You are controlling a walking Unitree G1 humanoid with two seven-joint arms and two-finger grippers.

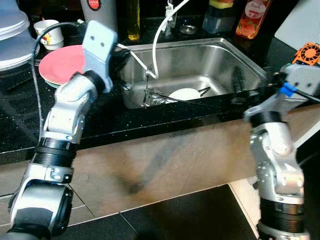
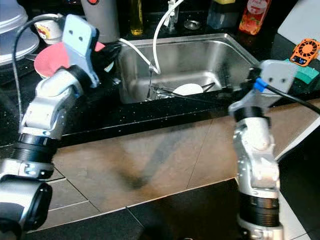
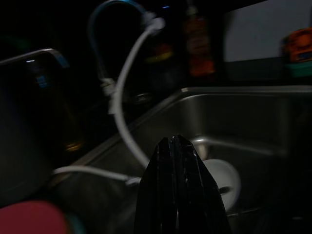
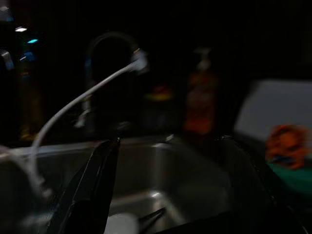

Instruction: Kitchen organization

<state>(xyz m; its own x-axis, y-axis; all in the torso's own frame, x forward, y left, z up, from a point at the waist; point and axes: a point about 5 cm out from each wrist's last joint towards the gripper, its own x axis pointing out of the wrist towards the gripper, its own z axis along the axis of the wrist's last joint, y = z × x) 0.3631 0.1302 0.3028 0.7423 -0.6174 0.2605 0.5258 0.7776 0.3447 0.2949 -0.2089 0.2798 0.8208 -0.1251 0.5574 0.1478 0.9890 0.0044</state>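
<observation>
A steel sink (image 1: 215, 52) is set in a black counter. In it lie a white bowl (image 1: 184, 93), an upright fork (image 1: 149, 74) and some dark utensils. A white hose (image 1: 161, 35) hangs from the tap into the basin. My left gripper (image 3: 176, 141) is shut with nothing in it, over the sink's left rim next to a pink plate (image 1: 61, 62). My right gripper (image 4: 169, 142) is open and empty at the sink's front right corner, pointing across the basin; one of its fingers (image 1: 237, 81) shows dark against the steel wall.
Behind the sink stand an oil bottle (image 1: 133, 20), a soap bottle (image 1: 218, 15) and an orange bottle (image 1: 252, 17). A mug (image 1: 49, 32) and stacked white plates (image 1: 11, 35) sit at the left. An orange gadget (image 1: 308, 52) lies at the right. Below the counter is tiled floor.
</observation>
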